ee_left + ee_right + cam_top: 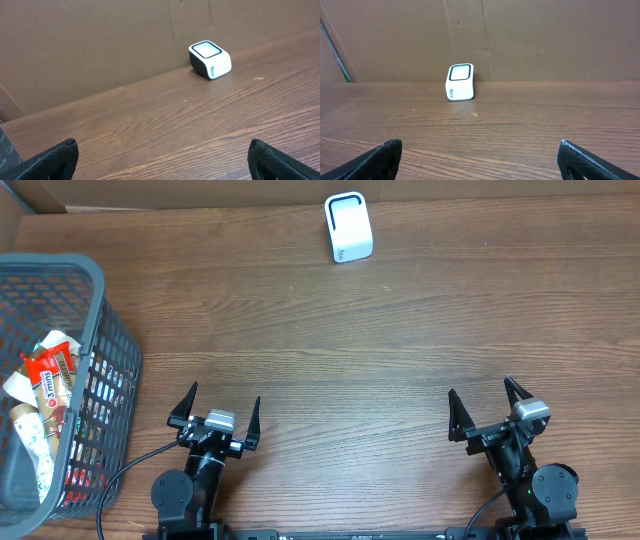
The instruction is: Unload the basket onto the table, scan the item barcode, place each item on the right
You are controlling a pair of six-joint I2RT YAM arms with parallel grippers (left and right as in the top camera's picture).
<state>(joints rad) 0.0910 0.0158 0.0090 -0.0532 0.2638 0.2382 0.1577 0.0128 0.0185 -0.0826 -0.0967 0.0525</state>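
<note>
Small white box-shaped barcode scanner [348, 227] with a dark-rimmed pale window on its top face stands upright at the far edge of the brown wooden tabletop [350, 360], right by the cardboard back wall, well apart from everything else. Red-and-white printed snack packet [48, 370] lies tilted inside the grey plastic mesh basket [50, 264] at the table's left side, on top of other pale wrapped packets [30, 430]; no barcode is readable on it.

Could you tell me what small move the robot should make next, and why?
Probably swing the left gripper over the basket toward the red snack pack: it and the right gripper stand open and empty, nothing is held for the scanner yet, and the basket stands nearest that arm.
</note>
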